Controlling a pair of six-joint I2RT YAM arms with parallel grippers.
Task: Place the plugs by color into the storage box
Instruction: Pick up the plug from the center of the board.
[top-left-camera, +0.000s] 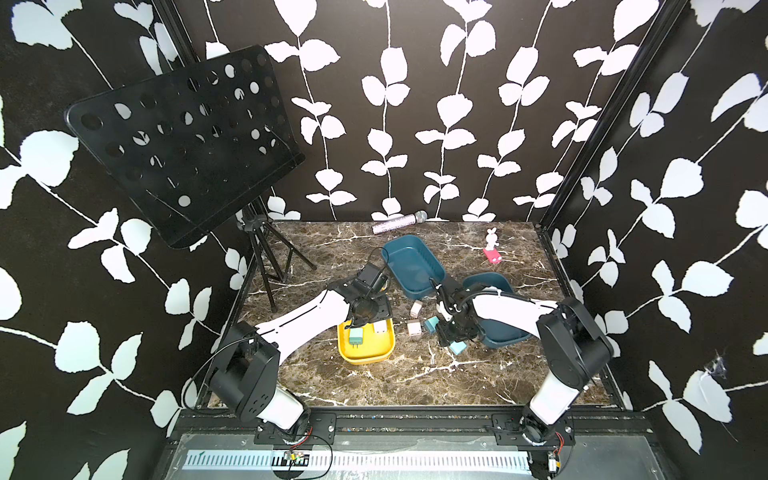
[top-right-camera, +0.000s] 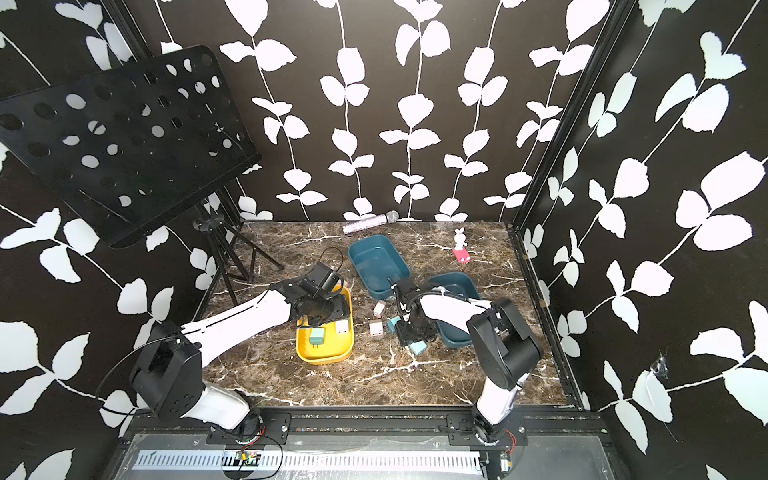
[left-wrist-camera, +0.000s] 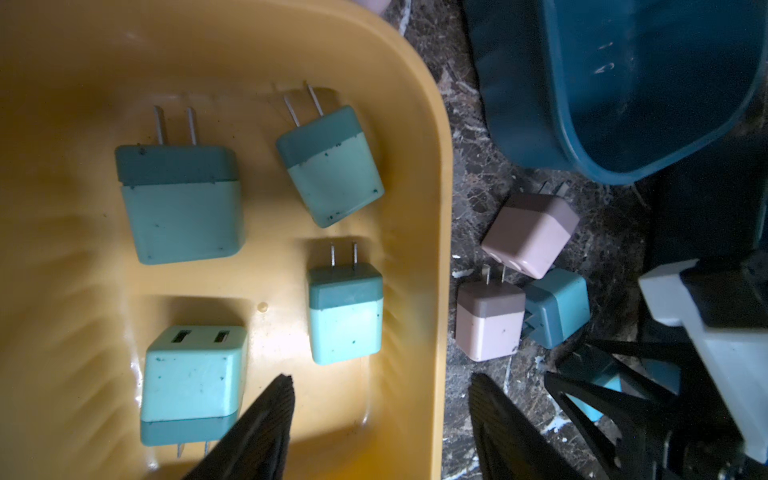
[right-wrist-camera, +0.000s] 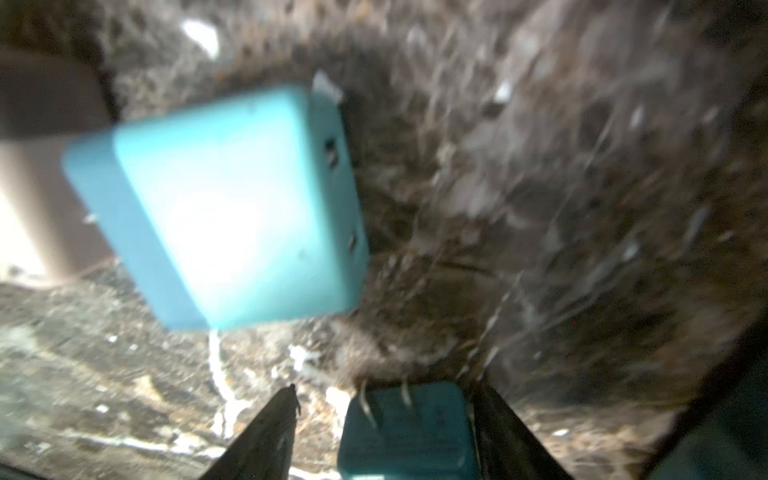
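Found the fingers of the right gripper (right-wrist-camera: 386, 399) parted around a dark teal cube plug with two metal prongs (right-wrist-camera: 407, 432): against it on one side, a sliver of stone showing on the other. Judged not yet clamped; wrist view blurred, so possibly pinching. Prongs pointing away from the wrist, presumably leaving the flat sides for the pads. Just beyond, a light blue cube plug (right-wrist-camera: 232, 208) lying flat on the brown marble worktop (top-left-camera: 374, 382), next in line by colour.

Found the fingers of the left gripper (left-wrist-camera: 382, 415) spread and empty, hanging over the rim of the yellow plastic tray (left-wrist-camera: 432, 208), left of the worktop's middle. Counted four mint green cube plugs (left-wrist-camera: 178, 203) inside, on their sides, apart from one another: green lot sorted, hence nothing in hand.

Further out: two pink-beige cube plugs (left-wrist-camera: 530, 237) and a blue cube plug (left-wrist-camera: 557, 307) loose on the worktop's middle, between tray and right arm, unsorted. A dark teal oval plastic box (top-left-camera: 411, 266) toward the far edge, empty as seen. A second dark teal box (top-left-camera: 492, 282) toward the right edge, partly hidden under the right arm, close to hand for the blues, presumably.
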